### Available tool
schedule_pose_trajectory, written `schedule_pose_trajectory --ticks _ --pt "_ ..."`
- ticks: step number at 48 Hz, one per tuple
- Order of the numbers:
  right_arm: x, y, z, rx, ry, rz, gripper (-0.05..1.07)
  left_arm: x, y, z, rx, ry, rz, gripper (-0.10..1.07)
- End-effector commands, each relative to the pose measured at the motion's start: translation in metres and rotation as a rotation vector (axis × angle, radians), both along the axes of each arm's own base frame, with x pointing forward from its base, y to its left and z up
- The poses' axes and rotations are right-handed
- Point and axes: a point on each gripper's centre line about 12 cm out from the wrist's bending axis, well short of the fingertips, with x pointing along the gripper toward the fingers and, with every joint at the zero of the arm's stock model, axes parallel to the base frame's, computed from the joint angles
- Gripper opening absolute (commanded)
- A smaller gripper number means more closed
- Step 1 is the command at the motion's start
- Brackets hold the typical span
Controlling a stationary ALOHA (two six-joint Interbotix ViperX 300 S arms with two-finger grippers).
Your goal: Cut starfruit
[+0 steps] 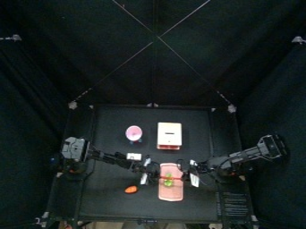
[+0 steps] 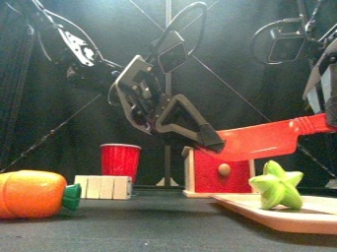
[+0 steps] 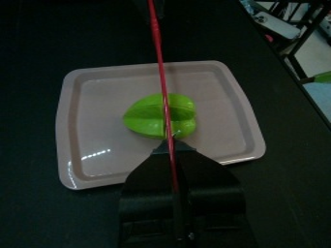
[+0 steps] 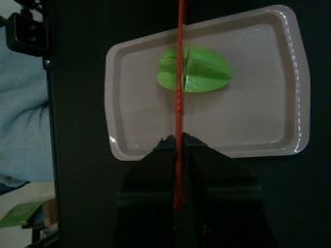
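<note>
Both tools were clamped on a red knife (image 2: pixel 270 137): the left tool (image 3: pixel 172 167) pinched its blade near the tip and the right tool (image 4: pixel 179 147) its handle, directly above the starfruit (image 3: pixel 163 115). The green starfruit lay on the pink cutting board (image 1: pixel 171 188) at the near side of the counter (image 1: pixel 198 121). An orange carrot (image 2: pixel 35 193) lay to the board's left, while a red cup (image 2: pixel 120 158) stood farther back.

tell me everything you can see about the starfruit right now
The starfruit is small, glossy, yellow-green, with ridged lobes that look star-shaped in the front view. It has a cut line across it, and lies on the pink cutting board, near its middle. A red knife blade hangs above it, lined up over the fruit in both wrist views; contact cannot be told.
</note>
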Motion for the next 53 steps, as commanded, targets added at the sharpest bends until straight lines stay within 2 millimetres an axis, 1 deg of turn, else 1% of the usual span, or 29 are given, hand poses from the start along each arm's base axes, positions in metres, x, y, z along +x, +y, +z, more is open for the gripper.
schedule_pose_trajectory --ticks 1,16,43,53 --pt "0.003 0.003 0.006 0.005 -0.028 0.008 0.35 0.009 0.001 0.012 0.000 -0.039 0.003 0.22" --pt "0.002 0.002 0.004 0.003 -0.034 0.004 0.35 0.011 0.002 0.009 0.002 -0.032 0.004 0.22" --pt "0.002 0.002 -0.007 0.004 -0.006 -0.008 0.36 0.011 0.002 0.000 0.003 -0.013 0.004 0.22" --pt "0.001 0.002 -0.011 0.010 0.010 -0.016 0.35 0.015 0.001 -0.003 0.004 -0.012 0.001 0.22"
